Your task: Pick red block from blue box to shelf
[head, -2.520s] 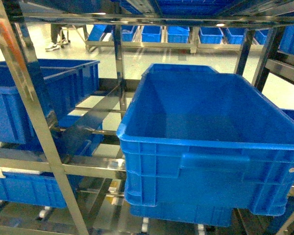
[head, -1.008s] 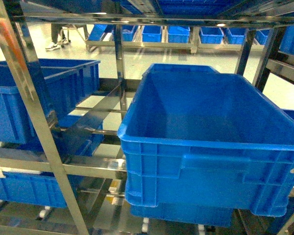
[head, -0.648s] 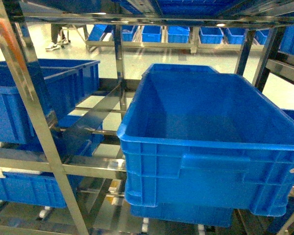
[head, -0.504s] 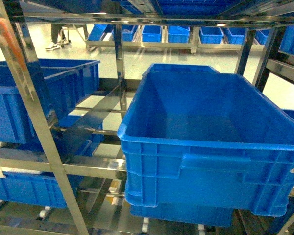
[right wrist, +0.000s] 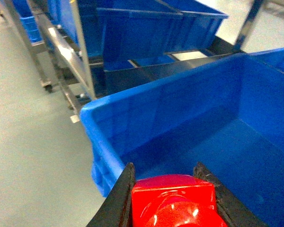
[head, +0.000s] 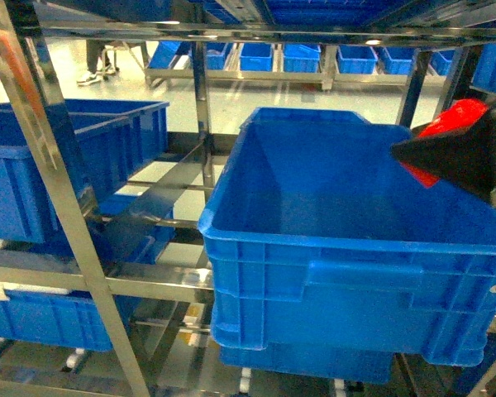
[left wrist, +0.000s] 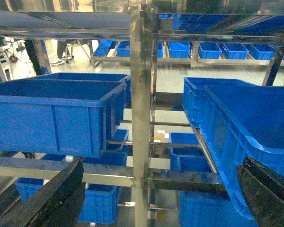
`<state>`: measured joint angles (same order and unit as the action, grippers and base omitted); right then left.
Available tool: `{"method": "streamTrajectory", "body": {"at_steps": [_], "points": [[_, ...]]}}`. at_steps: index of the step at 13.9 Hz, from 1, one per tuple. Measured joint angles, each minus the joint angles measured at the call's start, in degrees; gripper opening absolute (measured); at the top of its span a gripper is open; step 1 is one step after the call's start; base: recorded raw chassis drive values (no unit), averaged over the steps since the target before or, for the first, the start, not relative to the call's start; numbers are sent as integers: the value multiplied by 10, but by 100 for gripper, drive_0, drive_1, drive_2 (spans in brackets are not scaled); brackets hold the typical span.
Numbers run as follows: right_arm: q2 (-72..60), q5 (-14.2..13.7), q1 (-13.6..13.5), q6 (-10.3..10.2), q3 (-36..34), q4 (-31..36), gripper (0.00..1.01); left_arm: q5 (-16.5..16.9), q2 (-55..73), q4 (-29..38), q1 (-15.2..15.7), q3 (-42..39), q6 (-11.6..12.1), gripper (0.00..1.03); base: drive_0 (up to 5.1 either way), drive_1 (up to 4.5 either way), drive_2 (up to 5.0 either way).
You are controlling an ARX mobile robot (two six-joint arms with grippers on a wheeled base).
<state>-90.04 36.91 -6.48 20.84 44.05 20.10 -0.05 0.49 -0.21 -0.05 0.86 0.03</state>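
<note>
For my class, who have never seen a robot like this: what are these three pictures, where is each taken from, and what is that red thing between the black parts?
This is a wheeled robot with two arms, each ending in a gripper, a two-fingered clamp. One picture comes from a camera on the robot's head; the other two come from cameras on its wrists.

The head view faces a steel shelf holding a large blue crate, with the right gripper coming in at the right edge.

The right wrist view looks down past that gripper's black fingers, which clamp a red block above the crate's inside.

The left wrist view shows the left gripper, fingers spread wide with nothing between them, facing the shelf.
</note>
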Motion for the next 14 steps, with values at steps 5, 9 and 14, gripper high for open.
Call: {"method": "streamTrajectory", "body": {"at_steps": [5, 9, 14], "points": [[-115, -7, -6, -6, 44, 50, 28, 0, 0, 0, 0, 0, 0, 98, 0, 0, 0], [-122, 17, 67, -19, 59, 45, 28, 0, 0, 0, 0, 0, 0, 98, 0, 0, 0], [-175, 42, 157, -22, 103, 26, 28, 0, 0, 0, 0, 0, 0, 98, 0, 0, 0]]}}
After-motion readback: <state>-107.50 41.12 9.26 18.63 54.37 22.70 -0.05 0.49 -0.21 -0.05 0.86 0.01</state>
